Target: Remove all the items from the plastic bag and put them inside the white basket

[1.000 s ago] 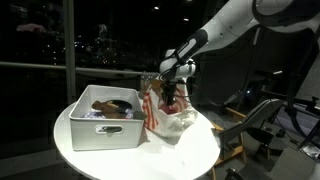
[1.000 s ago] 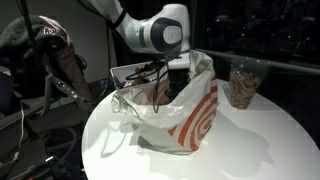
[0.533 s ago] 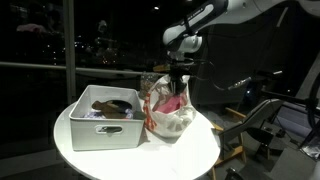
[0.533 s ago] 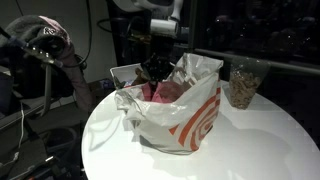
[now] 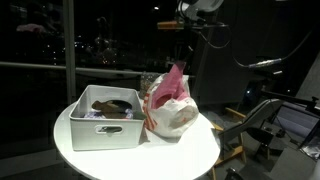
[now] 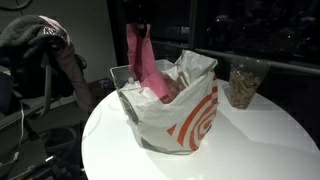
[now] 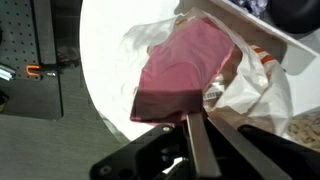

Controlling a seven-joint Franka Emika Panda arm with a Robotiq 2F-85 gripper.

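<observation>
My gripper (image 7: 172, 122) is shut on a pink cloth (image 7: 185, 70) and holds it high above the white plastic bag with the red logo (image 6: 178, 118). The cloth (image 5: 172, 82) hangs from the fingers with its lower end still at the bag's mouth in both exterior views (image 6: 145, 65). The bag (image 5: 172, 112) stands on the round white table beside the white basket (image 5: 105, 122), which holds several dark items. In the exterior views the gripper itself is in the picture above the cloth, dark against the dark background.
The round white table (image 6: 250, 145) bears a clear container of brownish pieces (image 6: 242, 85) behind the bag. A chair draped with clothes (image 6: 50, 50) stands beside the table. A railing and dark windows lie behind.
The gripper has risen from inside the bag to high above it, pulling the pink cloth up out of the bag. The bag has stayed in place.
</observation>
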